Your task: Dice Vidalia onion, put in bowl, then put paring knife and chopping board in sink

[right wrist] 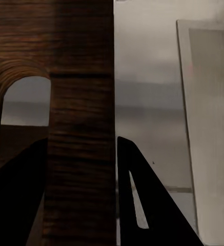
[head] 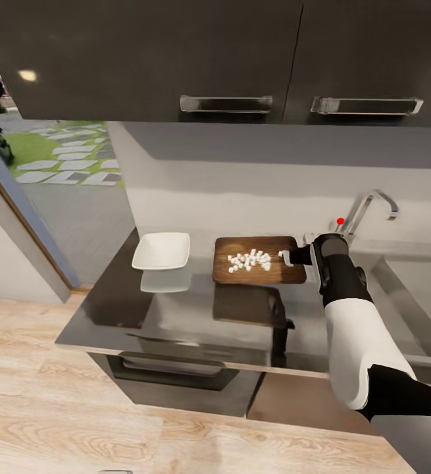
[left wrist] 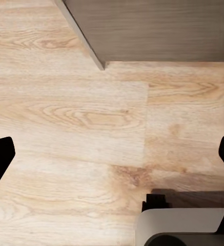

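The chopping board [head: 260, 271] is held above the glossy grey countertop [head: 129, 309], with the Vidalia onion, diced into small white cubes [head: 249, 261], heaped at its middle. My right gripper [head: 286, 257] is shut on the board's right edge. In the right wrist view the wooden strip beside the slot hole [right wrist: 24, 102] sits clamped in the right gripper [right wrist: 81, 195]. The board is lifted. The white bowl [head: 162, 251] stands left of the board, apart from it. The sink [head: 399, 289] is to the right. My left gripper [left wrist: 112, 156] hangs open over the floor. The paring knife is out of view.
The curved tap [head: 370, 209] with a red knob [head: 340, 221] stands behind my right arm. Dark wall cabinets [head: 241, 59] hang above the counter. A doorway to the outside opens at the left. Wooden floor [left wrist: 91, 118] runs along the cabinet front [left wrist: 153, 31].
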